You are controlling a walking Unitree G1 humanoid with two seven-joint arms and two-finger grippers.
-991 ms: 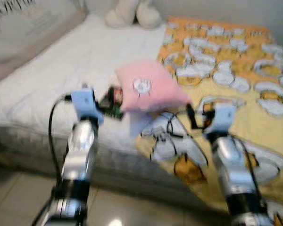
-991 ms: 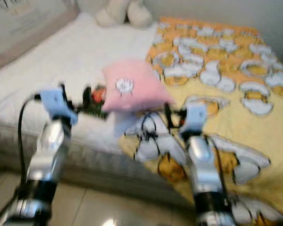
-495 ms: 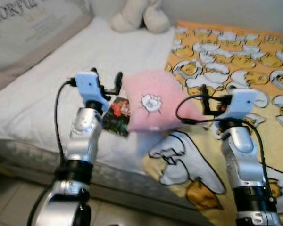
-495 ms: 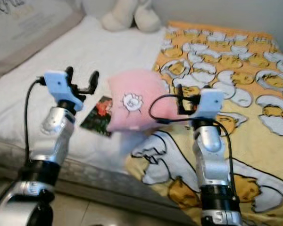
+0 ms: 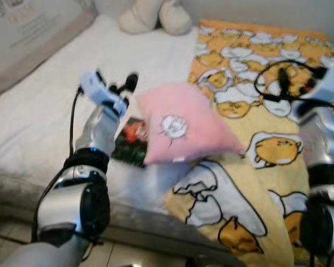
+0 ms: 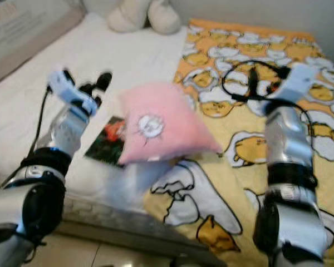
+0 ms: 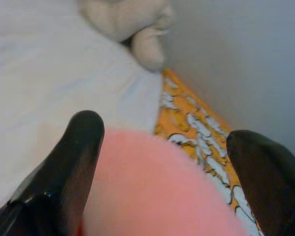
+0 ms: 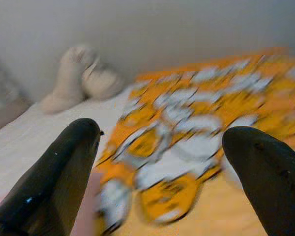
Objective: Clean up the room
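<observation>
A pink pillow point(image 5: 183, 125) with a small white flower patch lies tilted on the bed, across the seam between the white sheet point(image 5: 44, 100) and the yellow blanket point(image 5: 267, 139). A dark card with red flowers point(image 5: 131, 139) pokes out from under its left edge. My left gripper point(image 5: 116, 79) is open just left of the pillow's upper corner; in the left wrist view the pillow point(image 7: 157, 187) sits between the spread fingers point(image 7: 73, 162). My right gripper point(image 6: 263, 79) is open above the blanket, right of the pillow and apart from it.
A cream plush toy point(image 5: 150, 14) sits at the head of the bed by the wall. A large grey printed pillow point(image 5: 22, 28) leans at the far left. The mattress edge and tiled floor point(image 5: 128, 256) are just below me.
The camera has shifted. My right arm has swung up and to the right, away from the pillow. My left arm has stretched forward beside the pillow's left corner.
</observation>
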